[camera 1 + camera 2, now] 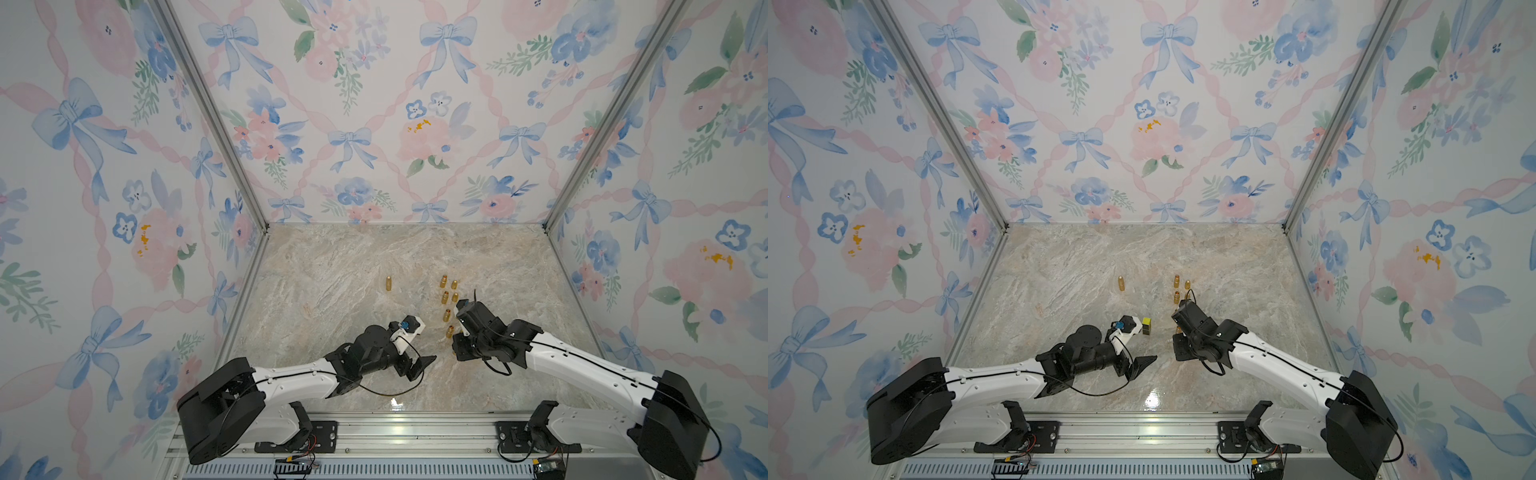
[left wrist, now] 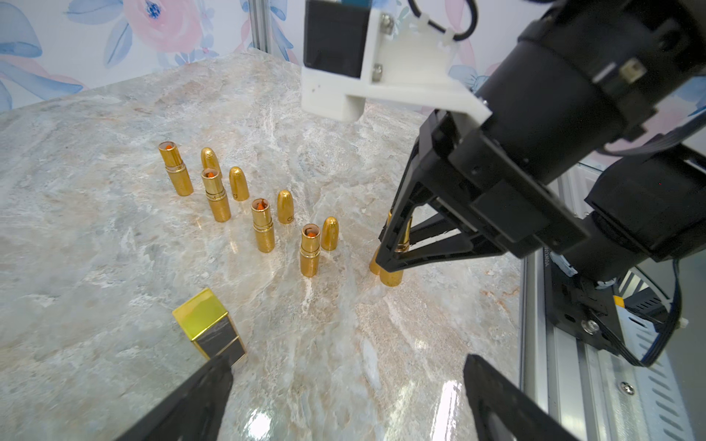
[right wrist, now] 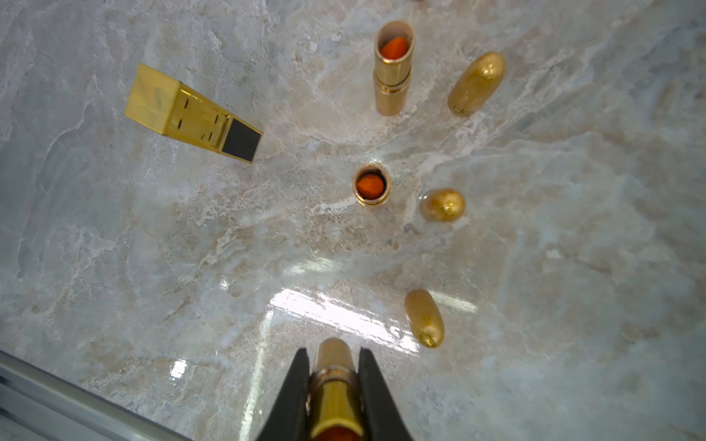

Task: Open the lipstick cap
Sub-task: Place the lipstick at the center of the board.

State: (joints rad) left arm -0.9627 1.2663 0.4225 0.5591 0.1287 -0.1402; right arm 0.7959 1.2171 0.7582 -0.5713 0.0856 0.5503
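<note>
The gold cylindrical lipstick tube [image 3: 336,404] is held upright at the near end of the row, its base a little above the tabletop. The right gripper [image 3: 334,353] is clenched around its collar. Its orange stick shows at the top, so the cap is off. A bullet-shaped gold cap [image 3: 424,319] stands just beside it.

The left gripper [image 2: 349,366] hangs nearby with jaws spread wide, grasping nothing. The step in hand looks like setting the tube down before letting go: the right jaws should part evenly and lift straight up, so the slim tube does not tip into its neighbours.

Further out stand four more uncapped gold tubes [image 2: 263,229], each with its cap, and a square gold-and-black case [image 2: 208,324]. A lone capped gold lipstick [image 1: 389,284] stands apart. The glossy marble-patterned tabletop [image 3: 153,248] sits inside floral wallpapered walls [image 1: 374,104].
</note>
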